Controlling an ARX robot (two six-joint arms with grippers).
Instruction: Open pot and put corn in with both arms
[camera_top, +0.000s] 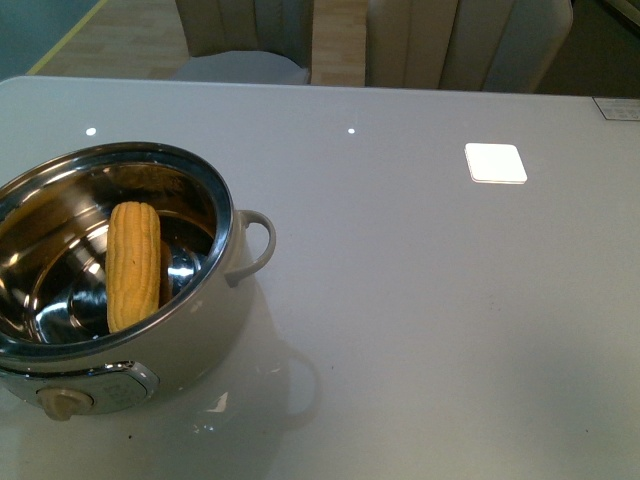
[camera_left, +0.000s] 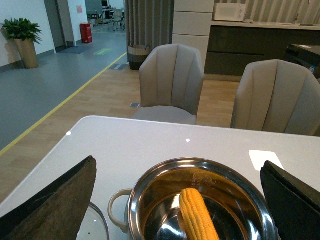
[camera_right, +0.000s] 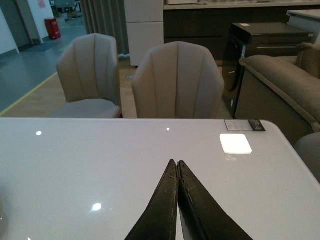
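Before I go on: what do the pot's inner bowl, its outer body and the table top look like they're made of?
The pot's inner bowl looks like polished steel: it mirrors the corn and the lights. The outer body is cream and smooth, likely plastic or enamelled metal; I cannot tell which. The table top is pale grey and glossy, perhaps glass or lacquer, since it reflects ceiling lights and the pot.

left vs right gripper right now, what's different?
The black left gripper has its jaws spread wide, framing the round cream pot with steel bowl and the yellow corn cob lying inside. The black right gripper has its jaws pressed together over bare white table. Both hold nothing.
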